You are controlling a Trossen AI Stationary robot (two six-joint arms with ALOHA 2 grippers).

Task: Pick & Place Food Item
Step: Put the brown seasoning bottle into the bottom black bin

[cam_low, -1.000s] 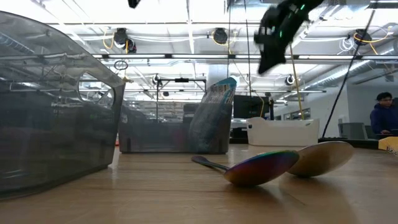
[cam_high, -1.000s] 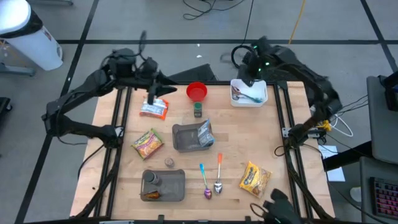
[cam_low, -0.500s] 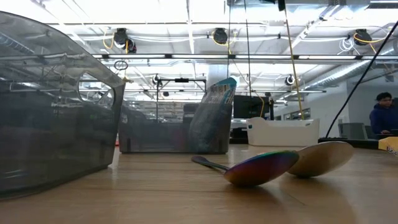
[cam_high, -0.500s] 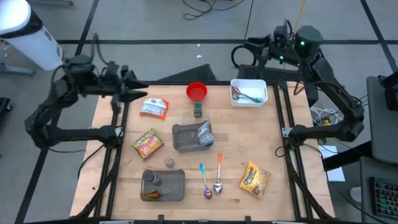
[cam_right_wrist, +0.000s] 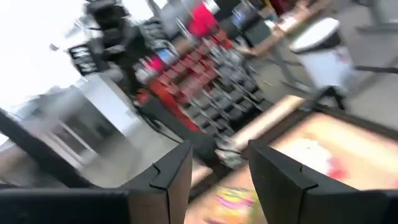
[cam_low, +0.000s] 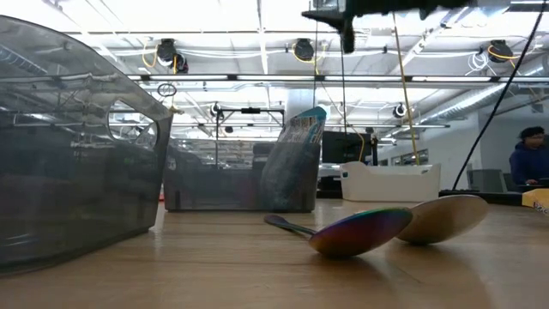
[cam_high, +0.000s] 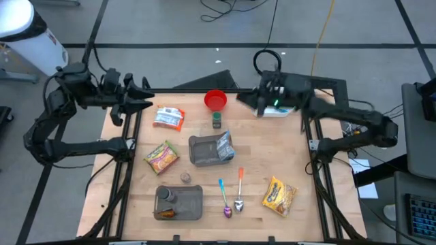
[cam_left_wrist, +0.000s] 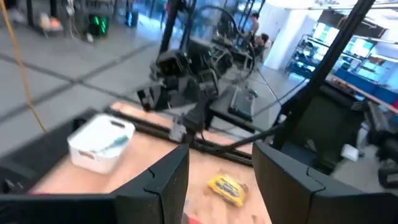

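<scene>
Four snack packets lie on the desk [cam_high: 300, 156], and the red-and-white packet [cam_high: 168, 118] is the nearest, just beside and below the left end effector [cam_high: 144, 101], whose fingers stand apart with nothing between them. It is probably light, crinkly and slippery, with crushable contents, so a gentle pinch across a flat sealed edge looks safest. Farther from that end effector lies the green-and-yellow packet [cam_high: 161, 156]. The blue-silver packet [cam_high: 224, 145] leans upright in one of two grey trays [cam_high: 201, 151] and could be taken by its top edge. The yellow packet [cam_high: 279, 194] is farthest. The right end effector [cam_high: 242, 97], fingers also apart and empty, hovers between the one red bowl [cam_high: 216, 100] and the one white bin [cam_high: 278, 103]. Two spoons [cam_high: 239, 192] lie well away from both.
</scene>
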